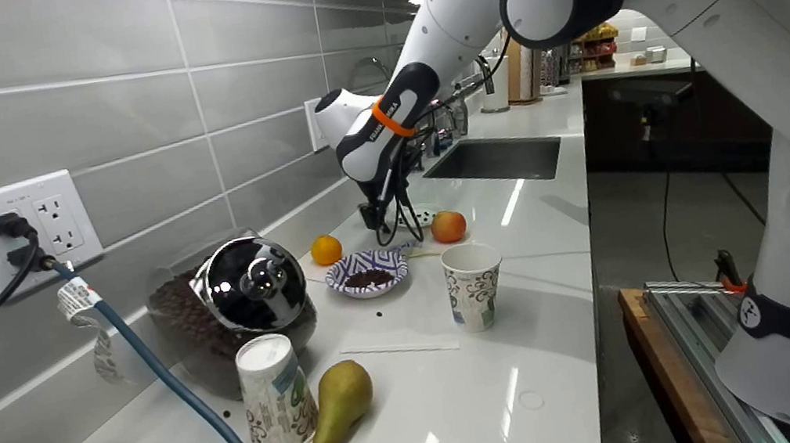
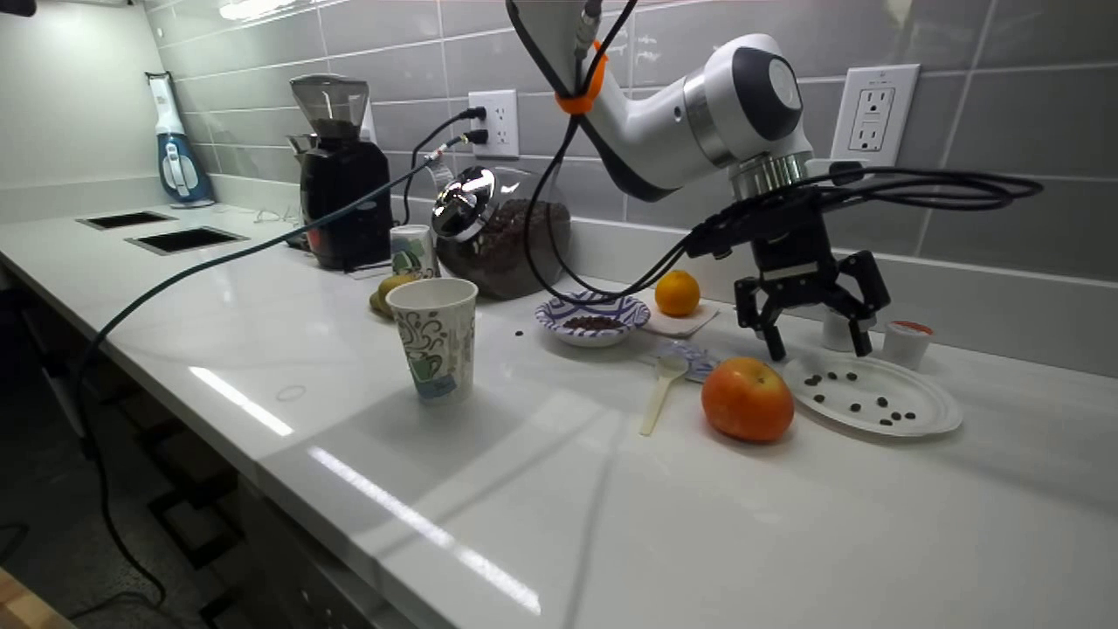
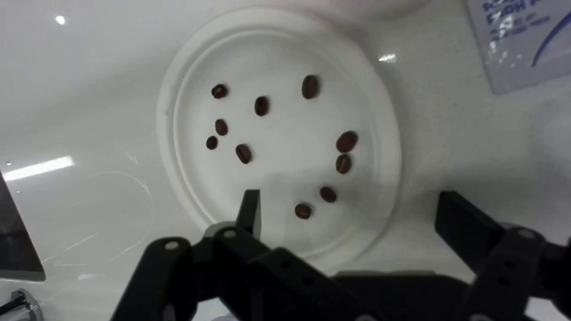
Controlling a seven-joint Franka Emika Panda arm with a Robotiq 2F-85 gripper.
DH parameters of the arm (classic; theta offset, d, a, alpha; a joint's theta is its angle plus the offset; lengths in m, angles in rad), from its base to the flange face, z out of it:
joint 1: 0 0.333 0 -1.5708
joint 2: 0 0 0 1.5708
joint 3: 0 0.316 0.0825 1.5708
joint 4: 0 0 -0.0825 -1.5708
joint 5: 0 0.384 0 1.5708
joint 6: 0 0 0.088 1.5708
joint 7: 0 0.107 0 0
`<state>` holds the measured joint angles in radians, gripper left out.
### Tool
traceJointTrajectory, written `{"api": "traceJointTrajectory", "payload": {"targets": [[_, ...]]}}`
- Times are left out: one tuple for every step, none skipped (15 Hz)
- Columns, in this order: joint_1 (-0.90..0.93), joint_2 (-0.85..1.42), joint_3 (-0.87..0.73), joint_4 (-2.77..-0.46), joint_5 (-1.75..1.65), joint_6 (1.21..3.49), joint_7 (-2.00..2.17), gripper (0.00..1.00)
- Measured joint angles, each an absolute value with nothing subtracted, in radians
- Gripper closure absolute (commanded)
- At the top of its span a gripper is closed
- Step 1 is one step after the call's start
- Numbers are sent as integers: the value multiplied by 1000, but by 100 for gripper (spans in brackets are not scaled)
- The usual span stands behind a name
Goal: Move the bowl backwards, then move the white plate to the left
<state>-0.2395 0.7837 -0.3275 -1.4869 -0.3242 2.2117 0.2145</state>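
In an exterior view, the white plate (image 2: 908, 389) lies on the surface (image 2: 786, 524) just right of the apple (image 2: 747, 400), bearing coffee beans (image 3: 243, 153), with the purple-patterned bowl (image 2: 552, 319) well to its left. The jaws stand wide at the plate's far rim, holding nothing; contact undetermined. Plate judged light, thin and bendable, its beans prone to slide: a level rim pinch is advised.
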Motion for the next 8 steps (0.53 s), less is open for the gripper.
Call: {"api": "traceJointTrajectory", "payload": {"targets": [[-238,786,-331,-1485,-326,2207,215,0],[-237,787,-334,-1484,-328,2204,215,0],[-235,790,-338,-1484,-330,2201,215,0],[-234,793,-343,-1483,-331,2198,215,0],[-233,796,-346,-1482,-334,2197,215,0],[-232,800,-350,-1482,-336,2196,215,4],[-232,803,-352,-1481,-337,2195,215,8],[-232,806,-355,-1481,-338,2195,215,11]]}}
